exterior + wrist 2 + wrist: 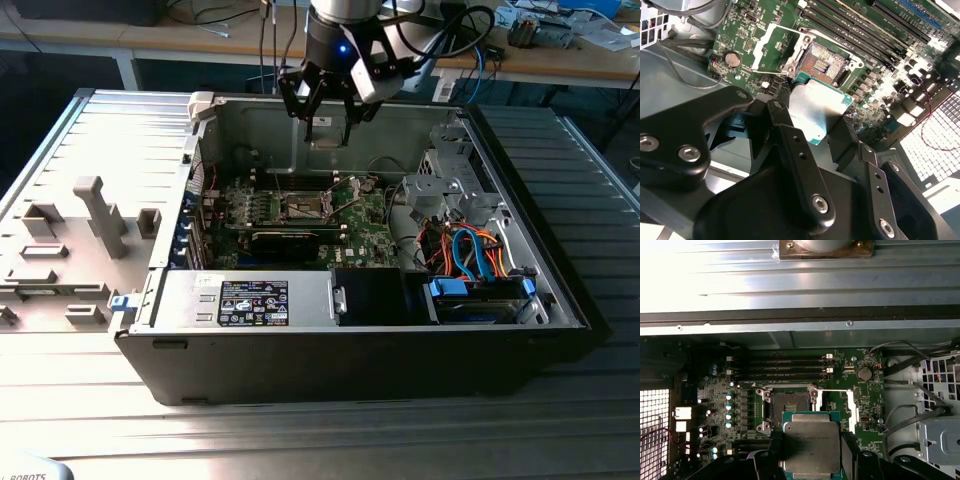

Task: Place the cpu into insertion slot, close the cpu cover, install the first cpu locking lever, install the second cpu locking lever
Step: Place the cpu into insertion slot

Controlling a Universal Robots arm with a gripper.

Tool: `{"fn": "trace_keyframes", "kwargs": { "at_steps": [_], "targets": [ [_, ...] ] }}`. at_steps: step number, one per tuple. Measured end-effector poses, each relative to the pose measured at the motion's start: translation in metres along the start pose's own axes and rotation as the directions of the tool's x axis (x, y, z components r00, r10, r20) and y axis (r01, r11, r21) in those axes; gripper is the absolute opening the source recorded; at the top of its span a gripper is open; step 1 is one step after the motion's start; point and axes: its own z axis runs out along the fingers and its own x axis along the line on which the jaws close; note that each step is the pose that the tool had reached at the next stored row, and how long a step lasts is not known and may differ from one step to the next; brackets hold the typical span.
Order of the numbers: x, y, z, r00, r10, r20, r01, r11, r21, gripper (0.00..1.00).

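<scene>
Only "ROBOTS" is legible here. The black-and-white sticker (254, 302) on the silver power supply box (190, 300) carries rows of print and symbols, all too small to read. In the first wrist view, faint engraved lines mark the cpu (811, 442), and they are unreadable too. Lettering on a white object (25, 472) at the exterior view's lower left is cut off.

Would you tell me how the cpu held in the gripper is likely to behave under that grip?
Probably stiff: the cpu sits flat, unbent, in the gripper. Its smooth, shiny metal face looks slippery, so it could slide if bumped. The thin green edge suggests it is light and perhaps fragile.
</scene>
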Motion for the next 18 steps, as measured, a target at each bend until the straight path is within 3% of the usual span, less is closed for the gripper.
{"fn": "trace_keyframes", "kwargs": {
  "at_steps": [18],
  "targets": [
    [-0.0001, -0.0003, 0.0038, 1.0000, 0.000, 0.0000, 0.000, 1.0000, -0.0001, 0.54]
  ]
}}
